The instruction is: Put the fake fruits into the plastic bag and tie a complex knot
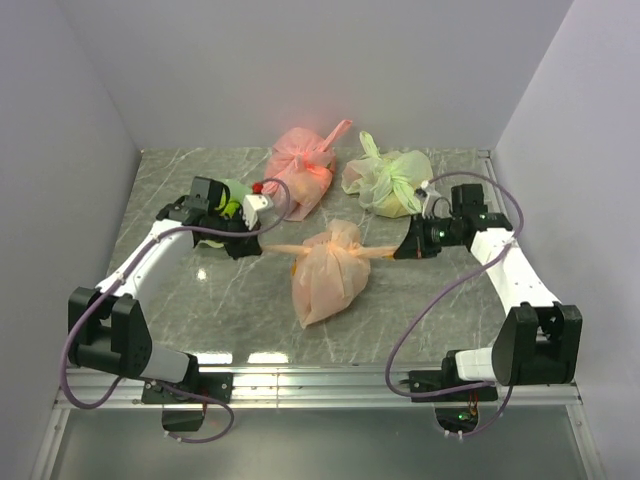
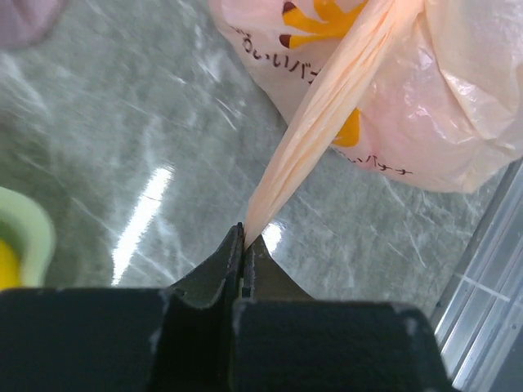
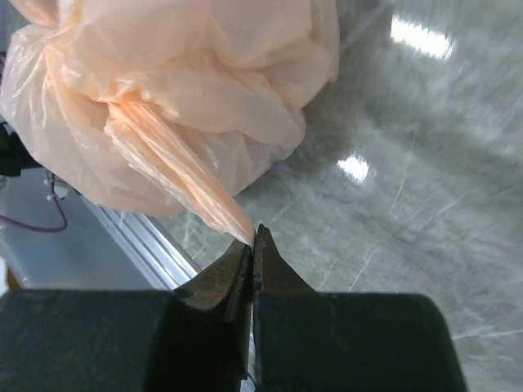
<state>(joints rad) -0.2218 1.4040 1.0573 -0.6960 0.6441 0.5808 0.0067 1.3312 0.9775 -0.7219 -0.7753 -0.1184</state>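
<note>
Presently, bag [image 1: 328, 285] lies mid-table, knot [image 1: 343, 238] at its far end. Left gripper [image 1: 263, 247] and right gripper [image 1: 400, 250] each pinch one taut tail of it. Overpulling could tear thin plastic, or slip a tail free.

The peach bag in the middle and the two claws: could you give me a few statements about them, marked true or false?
1. The left claw is shut on a twisted end of the peach bag. True.
2. The right claw is open and hangs clear of the bag. False: it is shut on the bag's other twisted end.
3. The peach bag lies nearer the arms' bases than the pink bag and the green bag. True.
4. The pink bag lies open and flat. False: it is bulging and its top is tied.
</note>
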